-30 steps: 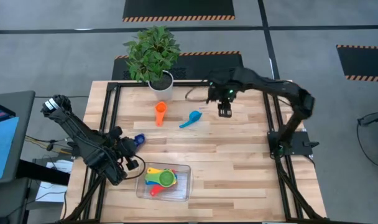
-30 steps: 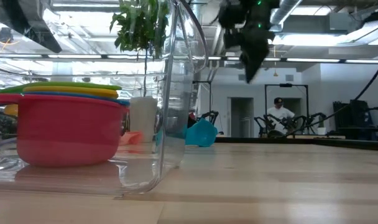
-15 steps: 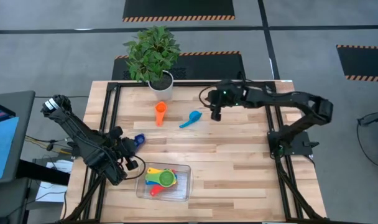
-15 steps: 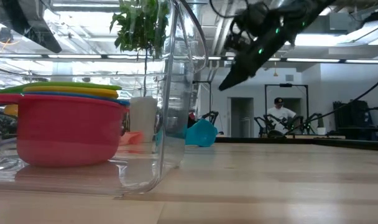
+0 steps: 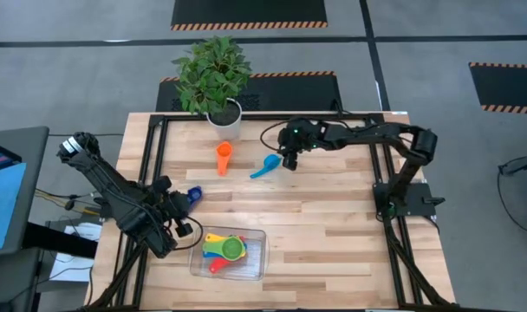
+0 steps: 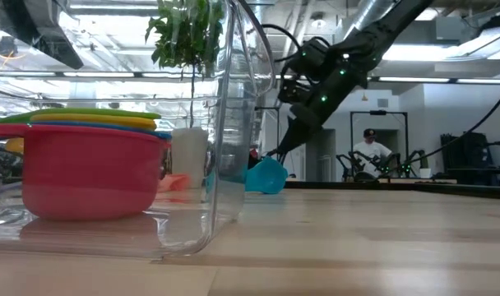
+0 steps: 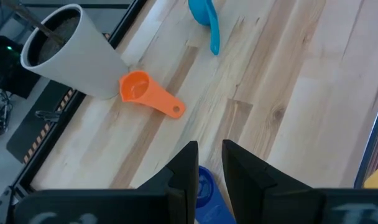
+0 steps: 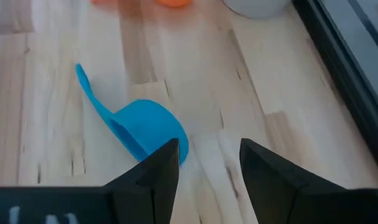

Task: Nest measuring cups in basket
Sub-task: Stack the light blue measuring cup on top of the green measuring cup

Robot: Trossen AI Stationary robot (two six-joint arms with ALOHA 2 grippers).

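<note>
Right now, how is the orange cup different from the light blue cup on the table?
The small orange plastic measuring cup lies beside the white plant pot; the light blue plastic measuring cup lies farther from it, by the right tool. The orange cup sits upright; the light blue one is tipped over. Both are handled and outside the clear basket.

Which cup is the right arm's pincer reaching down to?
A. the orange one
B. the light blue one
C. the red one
B: the right pincer hangs open right by the light blue cup, which lies on the table apart from the orange cup.
</note>
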